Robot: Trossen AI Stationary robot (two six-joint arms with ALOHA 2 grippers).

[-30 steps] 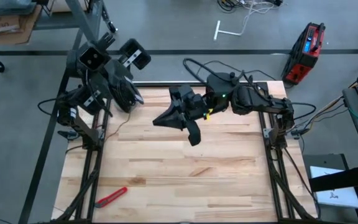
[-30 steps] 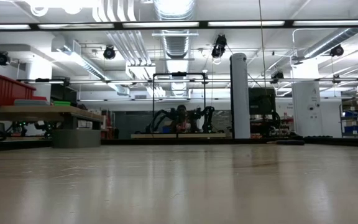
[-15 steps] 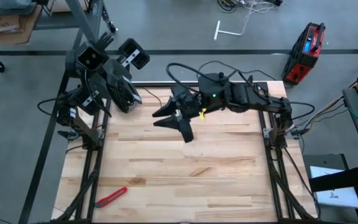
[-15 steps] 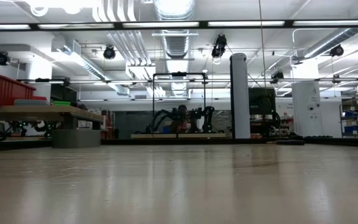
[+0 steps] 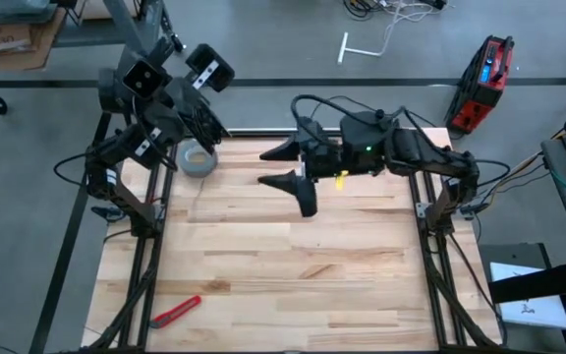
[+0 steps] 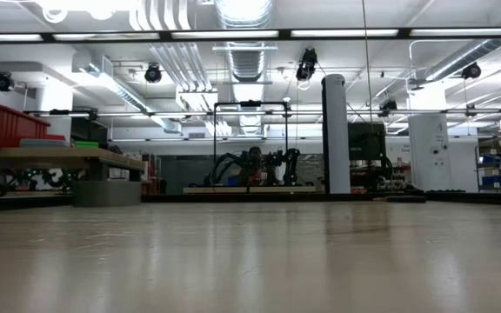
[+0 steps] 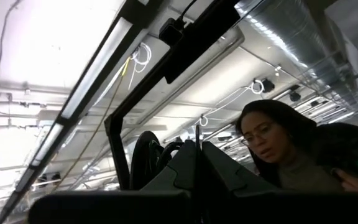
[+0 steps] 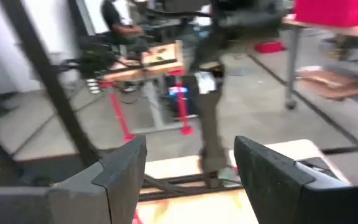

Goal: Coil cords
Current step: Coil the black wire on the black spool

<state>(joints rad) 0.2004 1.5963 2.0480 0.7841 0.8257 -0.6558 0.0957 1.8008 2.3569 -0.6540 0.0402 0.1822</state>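
Most of the table (image 5: 293,275) lay bare, with a red cutter (image 5: 177,311) near its front left edge and a grey tape roll (image 5: 197,158) at the back left corner. Left tool (image 7: 197,167) was raised above that corner, fingers together, with a thin strand, apparently the cord (image 7: 197,134), standing out of the seam. Right tool (image 5: 288,168) hung over the back centre, fingers wide apart and holding nothing.

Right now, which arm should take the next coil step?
Likely left. The reel sits right by the left gripper, raised at the far-left corner. The right gripper hangs open over the table's far middle, away from it.
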